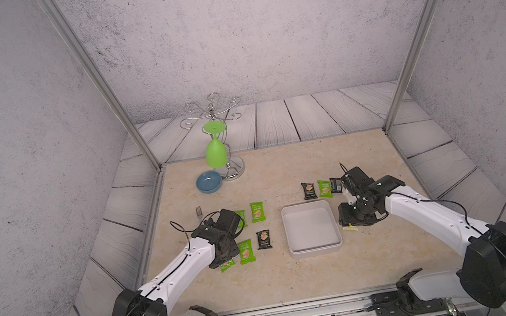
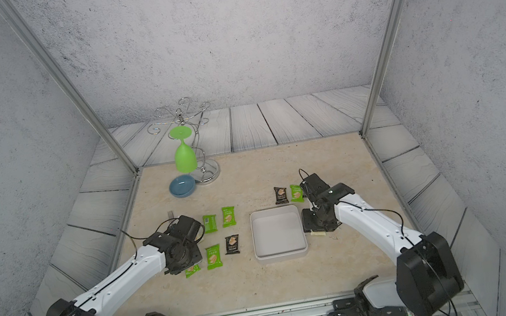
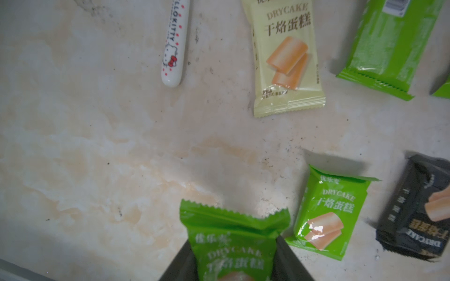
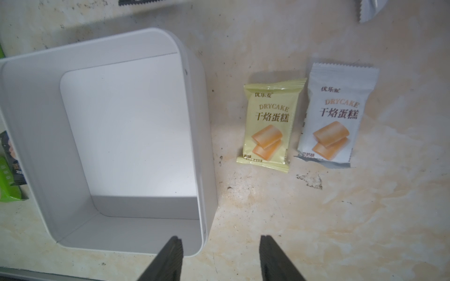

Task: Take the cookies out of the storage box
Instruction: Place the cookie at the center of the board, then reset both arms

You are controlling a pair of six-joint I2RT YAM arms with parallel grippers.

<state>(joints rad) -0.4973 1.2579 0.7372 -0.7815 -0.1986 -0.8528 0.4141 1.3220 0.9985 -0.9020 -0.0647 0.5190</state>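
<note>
The white storage box (image 1: 315, 252) sits right of centre with nothing inside, as the right wrist view (image 4: 207, 146) confirms. Cookies lie around it on the table: green (image 1: 257, 212) and black (image 1: 263, 239) packets to its left, and black (image 1: 308, 190) and green (image 1: 324, 188) ones behind it. Pale yellow (image 4: 270, 126) and white (image 4: 333, 116) packets lie to its right. My left gripper (image 3: 233, 240) is shut on a green cookie packet (image 3: 233, 255) low over the table's left side. My right gripper (image 4: 220, 245) hangs open and empty over the box's right wall.
A blue dish (image 1: 208, 181) and a chrome rack (image 1: 233, 168) holding an upside-down green goblet (image 1: 215, 152) stand at the back left. A fork (image 1: 199, 212) with a white patterned handle (image 3: 174, 48) lies near the left arm.
</note>
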